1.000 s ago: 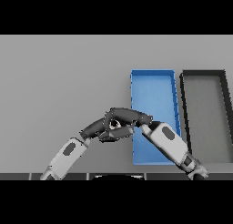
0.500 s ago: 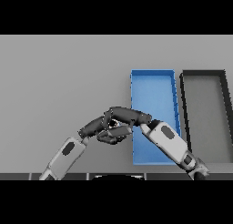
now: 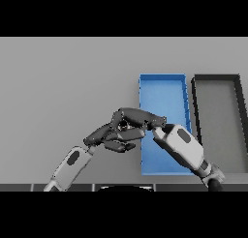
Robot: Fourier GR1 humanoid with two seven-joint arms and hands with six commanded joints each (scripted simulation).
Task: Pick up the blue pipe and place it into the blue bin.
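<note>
The blue pipe could not be made out; it was judged to be hidden under the right hand (image 3: 133, 118), curled just left of the blue bin (image 3: 162, 87). The left hand (image 3: 109, 138), fingers loosely bent, was held touching it above the counter (image 3: 63, 87), so a lift could be jostled and the pipe dropped short of the bin.

Grey tabletop (image 3: 63, 82) fills the view. A blue bin (image 3: 162, 94) stands at 3 o'clock from centre, long axis running toward 12 o'clock. A dark grey bin (image 3: 219, 121) stands just beside it on the 3 o'clock side, parallel.

The right hand (image 3: 138, 118) reaches from the 5 o'clock corner across the blue bin's 9 o'clock wall, fingers curled downward just outside that wall. The left hand (image 3: 109, 138) enters from 7 o'clock and meets the right hand from below, fingers extended. The two hands overlap; the blue pipe cannot be distinguished between them.
</note>
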